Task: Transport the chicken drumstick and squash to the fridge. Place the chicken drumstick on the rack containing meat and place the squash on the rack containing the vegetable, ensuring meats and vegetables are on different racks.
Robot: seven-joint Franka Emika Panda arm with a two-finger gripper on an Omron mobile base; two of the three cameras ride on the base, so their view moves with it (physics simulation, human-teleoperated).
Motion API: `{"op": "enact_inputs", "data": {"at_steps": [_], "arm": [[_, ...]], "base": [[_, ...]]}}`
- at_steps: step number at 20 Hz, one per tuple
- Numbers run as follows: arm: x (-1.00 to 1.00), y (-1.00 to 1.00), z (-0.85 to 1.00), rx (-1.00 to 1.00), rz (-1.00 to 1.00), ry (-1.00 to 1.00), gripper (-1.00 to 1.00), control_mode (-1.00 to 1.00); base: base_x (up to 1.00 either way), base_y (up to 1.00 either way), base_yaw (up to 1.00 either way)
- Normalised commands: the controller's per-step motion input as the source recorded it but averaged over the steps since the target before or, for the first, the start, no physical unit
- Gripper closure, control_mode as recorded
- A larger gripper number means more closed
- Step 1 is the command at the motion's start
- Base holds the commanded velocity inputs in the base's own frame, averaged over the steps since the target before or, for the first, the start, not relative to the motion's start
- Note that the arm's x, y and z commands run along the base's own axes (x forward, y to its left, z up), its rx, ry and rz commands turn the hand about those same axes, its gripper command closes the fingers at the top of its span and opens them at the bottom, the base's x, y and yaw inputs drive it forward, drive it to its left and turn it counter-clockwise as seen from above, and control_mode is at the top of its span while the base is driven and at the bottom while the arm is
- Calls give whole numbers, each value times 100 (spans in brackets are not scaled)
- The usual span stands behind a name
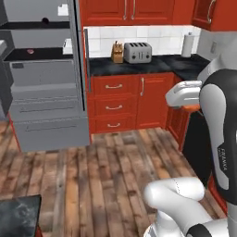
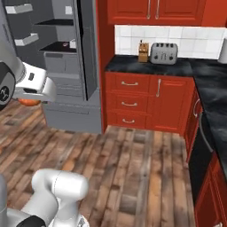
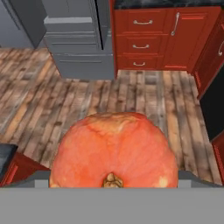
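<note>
Squash (image 3: 114,151) sat right up against the hand cam, big orange-red ball w/ stem nub at its lower edge, between the jaws. Jaws stood wide, clenched on the squash as far as the pics showed; fingertips themselves hidden behind it. In right base view a bit of the squash (image 2: 30,102) peeked out orange under the white hand at the left edge.

Fridge (image 1: 51,92) stood open at left of left base view, grey inside, well apart from the hand across the plank floor (image 1: 106,176). Upper black shelf (image 1: 32,26) carried a small dark item, too small to ID. Lower shelf (image 1: 41,54) carried a small pinkish-red piece (image 1: 30,51). Grey drawers below both.

Red cabinets (image 1: 125,104) ran beside the fridge under a black surface (image 1: 139,67), w/ toaster (image 1: 137,52) and knife block (image 1: 117,52) on it, paper towel roll (image 1: 188,44) further along.
</note>
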Motion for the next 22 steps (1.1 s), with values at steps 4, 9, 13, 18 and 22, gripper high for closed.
{"op": "enact_inputs", "data": {"at_steps": [4,9,13,18,22], "arm": [[0,0,0,0,0,0,100,100],[0,0,0,0,0,0,100,100],[0,0,0,0,0,0,100,100],[0,0,0,0,0,0,100,100],[0,0,0,0,0,0,100,100]], "base": [[100,28,-4],[100,46,-1],[100,73,0],[100,98,-1],[100,100,-3]]}}
